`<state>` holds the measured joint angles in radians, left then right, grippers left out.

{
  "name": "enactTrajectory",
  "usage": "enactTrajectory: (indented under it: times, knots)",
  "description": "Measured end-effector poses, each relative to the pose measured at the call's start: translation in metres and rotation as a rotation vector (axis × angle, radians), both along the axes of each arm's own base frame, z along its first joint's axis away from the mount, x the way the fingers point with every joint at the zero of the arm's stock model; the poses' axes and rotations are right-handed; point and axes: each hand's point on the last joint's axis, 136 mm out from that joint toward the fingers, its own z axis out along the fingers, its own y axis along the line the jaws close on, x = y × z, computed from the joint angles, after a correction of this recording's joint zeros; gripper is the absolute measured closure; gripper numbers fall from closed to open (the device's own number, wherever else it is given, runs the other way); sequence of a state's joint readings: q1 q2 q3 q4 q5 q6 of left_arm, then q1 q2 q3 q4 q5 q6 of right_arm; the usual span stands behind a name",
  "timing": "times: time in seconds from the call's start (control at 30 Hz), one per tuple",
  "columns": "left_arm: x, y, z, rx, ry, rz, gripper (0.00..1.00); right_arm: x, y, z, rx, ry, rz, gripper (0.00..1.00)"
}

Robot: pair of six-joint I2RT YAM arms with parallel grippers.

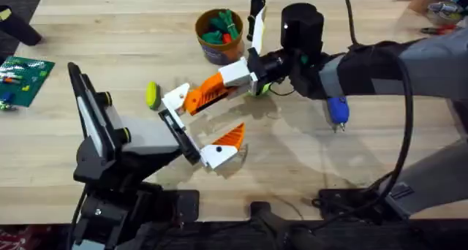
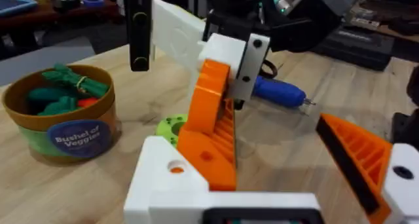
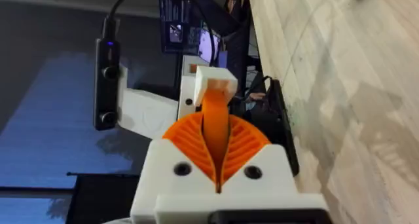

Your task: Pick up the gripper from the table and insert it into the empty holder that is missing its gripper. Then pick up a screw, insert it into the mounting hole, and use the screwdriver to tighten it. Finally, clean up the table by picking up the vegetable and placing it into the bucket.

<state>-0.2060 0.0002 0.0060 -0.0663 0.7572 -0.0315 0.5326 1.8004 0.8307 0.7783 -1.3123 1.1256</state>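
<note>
Overhead. Right end effector [image 1: 246, 77] is clamped on the orange body of the gripper [image 1: 212, 89]. The orange length runs out ahead of its fingers toward the holder [image 1: 175, 101]. The holder is one finger of the left end effector [image 1: 202, 122], which stands wide, with its other, orange-wedged finger well apart. The screwdriver [image 1: 336, 110] lies behind the right end effector, beside its arm. The vegetable [image 1: 152, 94] is just beyond the holder and the bucket [image 1: 218, 32] is off to one side.

Left wrist. The gripper's orange end touches the holder's upper face. You cannot tell whether it is seated. The orange body sits squarely between the right fingers.

Right wrist. The ribbed pads [image 3: 245, 142] close flat on the orange body, with the orange end protruding ahead.

Handling, judged: the part is stiff printed plastic, light, and will not flex or crush. The ribbed orange faces should bite well. The white block looks smoother and may slip if you twist it. Keep your hold near the rear end, which leaves the mating end free. Push along the part's length, because side load could lever it in the pads.
</note>
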Motion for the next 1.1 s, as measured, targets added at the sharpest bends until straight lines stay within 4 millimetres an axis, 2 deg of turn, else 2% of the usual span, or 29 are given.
enactTrajectory:
  times: [0.37,0.8,1.1]
  knots:
    - [-0.008,-0.005,0.0,-0.007,0.012,-0.054,0.013,0.005,0.007,-0.003,-0.021,0.007,-0.05,0.984]
    - [-0.005,-0.002,-0.001,-0.019,0.033,-0.032,0.012,0.001,0.02,-0.005,-0.032,-0.008,-0.073,0.986]
    - [-0.004,-0.001,-0.001,-0.02,0.036,-0.024,0.013,0.002,0.021,-0.005,-0.034,-0.01,-0.078,0.984]
